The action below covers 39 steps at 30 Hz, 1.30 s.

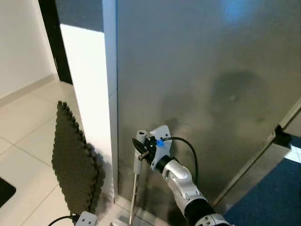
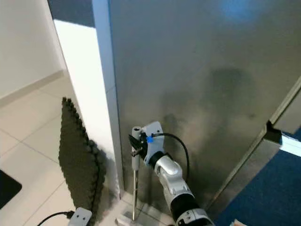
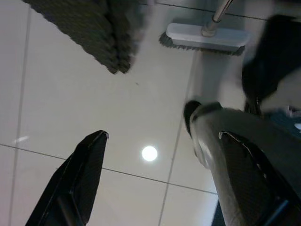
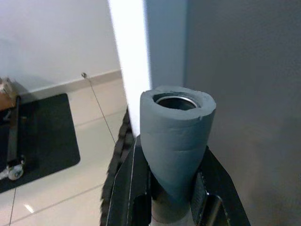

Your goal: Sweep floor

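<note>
Low in the frame's centre, your right gripper (image 1: 142, 151) clamps the grey foam-capped metal broom handle (image 1: 139, 149) standing by the steel panel (image 1: 202, 84), so lift straight, while your left gripper (image 3: 155, 174), fingers wide, hangs over pale tiles (image 3: 70, 94).

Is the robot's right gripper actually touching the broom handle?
Touching: in the right wrist view, both fingers of the right gripper press against the broom handle.
</note>
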Tool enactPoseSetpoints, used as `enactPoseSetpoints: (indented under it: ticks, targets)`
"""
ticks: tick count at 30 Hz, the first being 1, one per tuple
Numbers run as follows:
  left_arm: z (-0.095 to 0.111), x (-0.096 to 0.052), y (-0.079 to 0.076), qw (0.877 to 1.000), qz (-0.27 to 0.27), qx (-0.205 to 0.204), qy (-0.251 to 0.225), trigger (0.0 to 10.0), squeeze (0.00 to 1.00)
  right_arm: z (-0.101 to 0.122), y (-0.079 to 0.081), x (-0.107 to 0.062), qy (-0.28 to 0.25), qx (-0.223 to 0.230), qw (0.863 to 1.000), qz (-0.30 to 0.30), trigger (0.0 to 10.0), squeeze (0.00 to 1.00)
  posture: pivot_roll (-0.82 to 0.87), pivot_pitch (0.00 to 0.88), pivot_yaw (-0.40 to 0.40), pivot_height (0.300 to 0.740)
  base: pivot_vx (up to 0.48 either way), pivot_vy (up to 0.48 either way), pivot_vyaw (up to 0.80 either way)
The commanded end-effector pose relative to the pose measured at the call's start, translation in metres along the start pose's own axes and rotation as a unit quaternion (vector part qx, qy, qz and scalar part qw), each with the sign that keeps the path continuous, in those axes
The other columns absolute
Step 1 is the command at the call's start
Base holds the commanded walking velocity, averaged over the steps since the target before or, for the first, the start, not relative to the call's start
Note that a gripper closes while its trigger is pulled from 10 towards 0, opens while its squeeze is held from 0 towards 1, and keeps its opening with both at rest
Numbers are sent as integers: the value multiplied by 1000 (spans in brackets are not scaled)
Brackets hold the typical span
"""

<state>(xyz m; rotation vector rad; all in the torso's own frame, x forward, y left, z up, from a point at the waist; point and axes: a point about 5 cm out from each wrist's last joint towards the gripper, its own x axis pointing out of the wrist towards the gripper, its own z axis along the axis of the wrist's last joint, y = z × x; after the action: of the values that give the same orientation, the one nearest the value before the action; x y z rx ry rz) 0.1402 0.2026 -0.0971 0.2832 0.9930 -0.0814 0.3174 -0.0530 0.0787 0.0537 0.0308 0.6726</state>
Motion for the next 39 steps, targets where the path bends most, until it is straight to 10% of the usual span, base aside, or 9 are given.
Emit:
enactPoseSetpoints:
  ticks: [1,7,39]
  targets:
    - [-6,-1,-6,1000,-3,-10,15,10000,0,-9,-3,-2,43,-23,999,-2,10000,0,63,0,-74,740,0,0,0]
    - [-12,-3,-8,1000,-3,-16,22,10000,0,-35,-1,-12,133,-28,991,12,10000,0,67,0,-82,740,0,0,0]
    - [-18,-4,-9,998,5,-37,44,10000,0,-10,-12,-5,128,5,991,47,10000,0,71,0,-94,740,-179,0,0]
